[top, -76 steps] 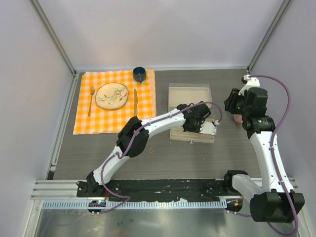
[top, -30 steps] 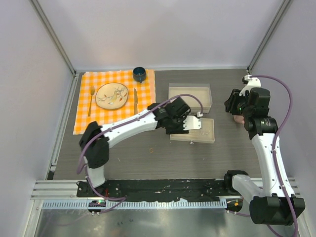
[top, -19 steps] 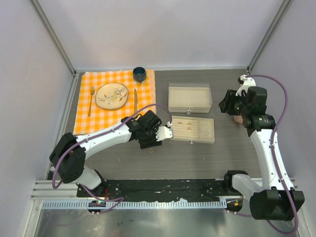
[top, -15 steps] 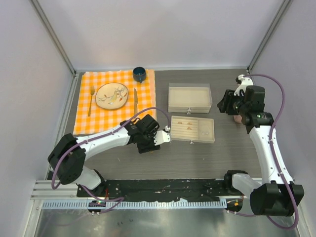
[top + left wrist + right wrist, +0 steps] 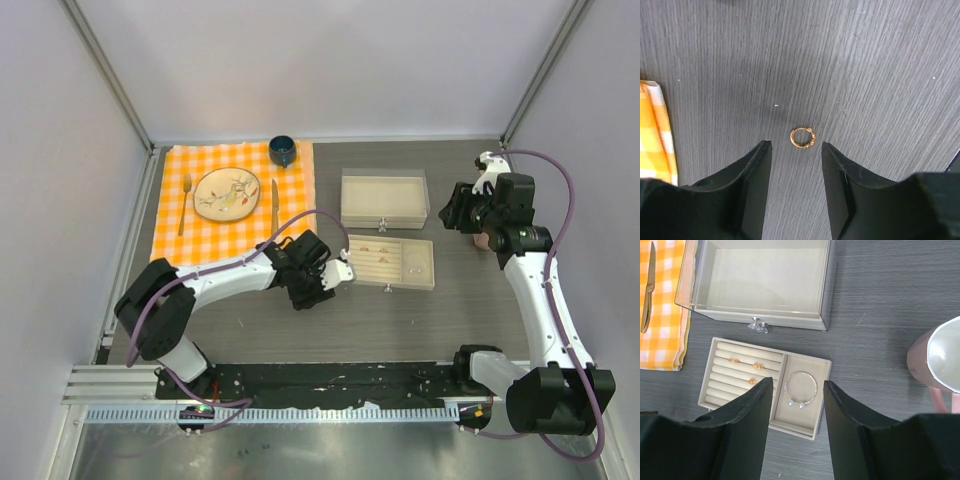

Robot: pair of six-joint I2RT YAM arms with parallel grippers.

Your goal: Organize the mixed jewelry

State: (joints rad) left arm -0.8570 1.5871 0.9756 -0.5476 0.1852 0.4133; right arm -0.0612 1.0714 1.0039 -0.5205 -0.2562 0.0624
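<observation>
A small gold ring lies loose on the dark table. My left gripper hangs just above it, open, the ring at its fingertips and slightly right of centre. In the top view the left gripper sits left of the beige tray. The tray holds three gold bits in its ribbed slots and a thin silver hoop with two pearls in its right compartment. My right gripper stands open and empty high above the tray, seen at the right.
A clear-walled box with a crystal knob stands behind the tray. A pink mug is at the right. The orange checked cloth at the back left carries a plate, fork, knife and blue cup.
My left arm has drawn back from over the tray to the bare table on its left, now above the loose ring. The right arm has shifted slightly left.
</observation>
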